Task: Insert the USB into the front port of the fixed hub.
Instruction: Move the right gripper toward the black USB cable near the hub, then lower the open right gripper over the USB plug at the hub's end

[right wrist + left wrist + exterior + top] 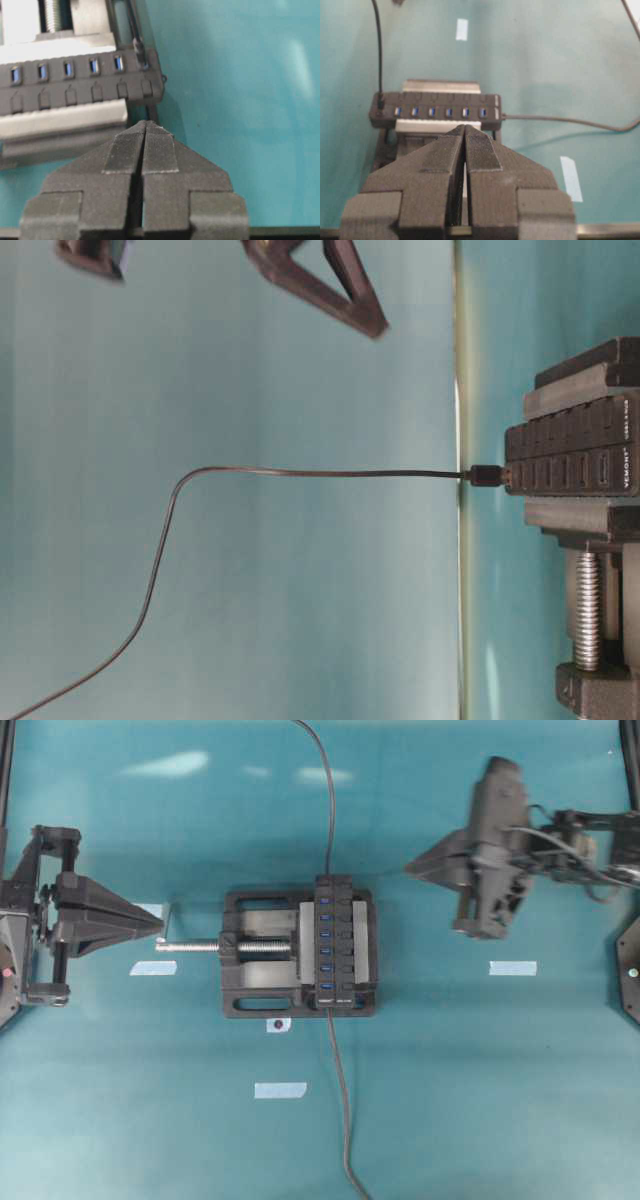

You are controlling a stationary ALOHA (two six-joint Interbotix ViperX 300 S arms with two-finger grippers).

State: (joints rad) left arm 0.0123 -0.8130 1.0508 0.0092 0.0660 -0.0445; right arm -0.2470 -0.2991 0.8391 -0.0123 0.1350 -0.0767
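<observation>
USB plug (139,50) sitting in the end port of the hub (335,942), which is clamped in the vise (262,956) on the table (480,1100). Left gripper (160,924) closed and empty, by the screw handle. Right gripper (412,868) closed, empty, apart from the hub.
</observation>
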